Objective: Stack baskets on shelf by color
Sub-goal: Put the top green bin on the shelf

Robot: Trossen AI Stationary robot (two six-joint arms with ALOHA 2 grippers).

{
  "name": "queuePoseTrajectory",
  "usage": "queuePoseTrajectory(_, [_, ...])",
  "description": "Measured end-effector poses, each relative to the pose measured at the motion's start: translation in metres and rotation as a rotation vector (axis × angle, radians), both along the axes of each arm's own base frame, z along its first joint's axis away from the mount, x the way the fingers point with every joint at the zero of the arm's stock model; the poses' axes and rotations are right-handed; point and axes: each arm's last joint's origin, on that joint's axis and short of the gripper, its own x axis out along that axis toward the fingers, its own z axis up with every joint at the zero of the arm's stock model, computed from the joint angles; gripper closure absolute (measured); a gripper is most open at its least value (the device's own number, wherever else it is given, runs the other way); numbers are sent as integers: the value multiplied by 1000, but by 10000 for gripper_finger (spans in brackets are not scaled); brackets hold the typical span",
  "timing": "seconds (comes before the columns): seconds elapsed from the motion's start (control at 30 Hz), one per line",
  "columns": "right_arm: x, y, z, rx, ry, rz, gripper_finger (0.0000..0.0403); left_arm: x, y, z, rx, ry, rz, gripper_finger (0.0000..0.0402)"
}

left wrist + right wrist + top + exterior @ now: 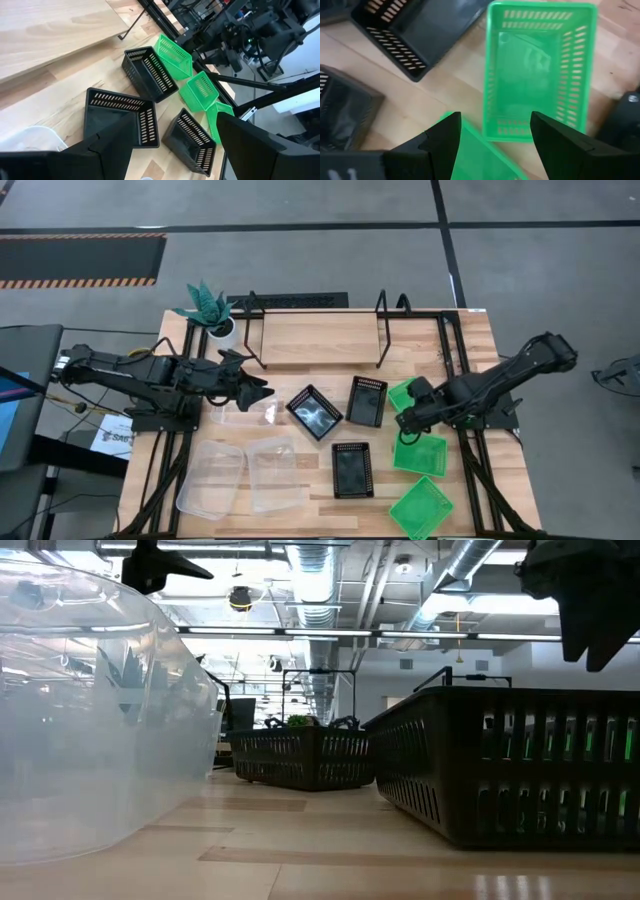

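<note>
High view: perforated green baskets (421, 453), seemingly plastic, rectangular.

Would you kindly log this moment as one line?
left gripper: open, over clear basket | right gripper: open, above green basket | shelf: bare

Legible text — one item only: a white sheet (113, 438) at the table's left edge, under the left arm, shows "SAI"; remaining characters cannot be read.

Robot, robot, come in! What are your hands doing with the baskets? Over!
Left end effector open, over a clear basket. Right end effector open, above a green basket. Shelf bare, nothing stacked. Nothing in the way.
</note>
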Motion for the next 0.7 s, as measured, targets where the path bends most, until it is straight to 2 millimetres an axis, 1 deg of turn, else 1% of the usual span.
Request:
queuePoseTrajectory(0.13, [9, 4, -6, 4, 6, 30, 139, 0, 0, 0, 10, 1, -4, 136])
queuePoseTrajectory(0.27, [16, 3, -13, -5, 36, 56, 139, 0, 0, 0, 39, 4, -9, 136])
queuePoseTrajectory(0.53, [33, -10, -28, -21, 127, 115, 139, 0, 0, 0, 42, 4, -4, 136])
queuePoseTrajectory(0.7, [41, -18, -36, -30, 165, 108, 139, 0, 1, 0, 49, 3, 9, 136])
